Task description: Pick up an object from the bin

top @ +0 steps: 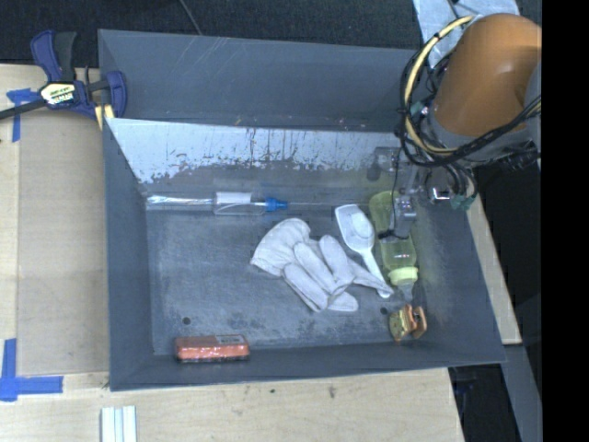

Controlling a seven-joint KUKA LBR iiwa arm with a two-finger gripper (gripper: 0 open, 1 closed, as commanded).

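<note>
1. The arm (483,63) comes in from the far right. The claw (402,212) hangs low at the right side of the bin (184,279), over the far end of a yellow-green bottle (401,263).
2. The bottle lies on the bin floor, lengthwise from far to near, close to the right wall. Its near end is clear of the claw, which covers its far end.
3. Whether the claw is wide or narrow cannot be told, because it merges with the bottle from this angle. The bottle does not look lifted.
4. A white spoon (356,228) lies just left of the bottle, with its handle running toward the bottle's near end. A white glove (304,261) sprawls further left, in the middle of the floor. A small brown piece (408,323) sits just on the near side of the bottle.
5. A clear tube (225,202) with a blue tip along the far wall and a red bar (212,348) at the near left lie well apart from the claw.
6. The step in hand looks like the descent onto the bottle or the seating of the grasp, with the lift not yet made.
7. The next move calls for a grip across the bottle's width that leaves the spoon handle out, then a straight rise clear of the right wall. A smooth, round body may roll or slip if caught off-centre.
</note>
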